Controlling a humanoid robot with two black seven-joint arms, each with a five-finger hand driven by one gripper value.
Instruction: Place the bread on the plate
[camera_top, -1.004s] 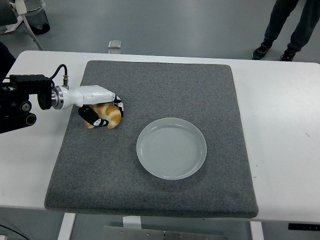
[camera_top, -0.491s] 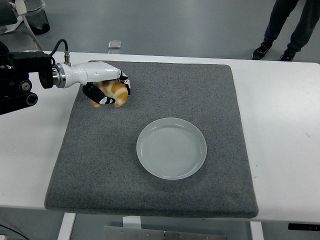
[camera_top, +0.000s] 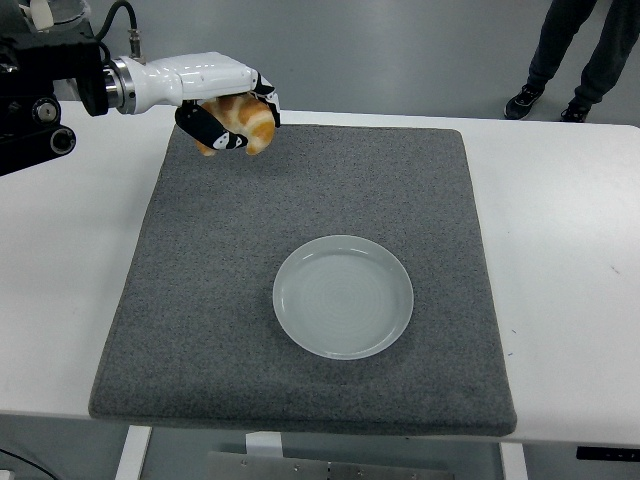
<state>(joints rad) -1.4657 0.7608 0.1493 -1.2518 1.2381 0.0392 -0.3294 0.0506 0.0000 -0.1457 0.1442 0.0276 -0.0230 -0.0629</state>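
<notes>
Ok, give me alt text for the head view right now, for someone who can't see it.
The robot's left hand holds a golden-brown bread roll above the far-left corner of a grey felt mat on a white table. An empty round pale-grey plate sits on the mat, nearer and to the right.

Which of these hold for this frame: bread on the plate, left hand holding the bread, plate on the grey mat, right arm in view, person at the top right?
1. The bread lies on the plate. False: the plate holds nothing; the bread is held near the mat's far left corner.
2. The left hand grips the bread. True.
3. The plate sits on the mat. True.
4. The right arm reaches over the table. False: it is not in view.
5. A person's legs show at the top right. True.
</notes>
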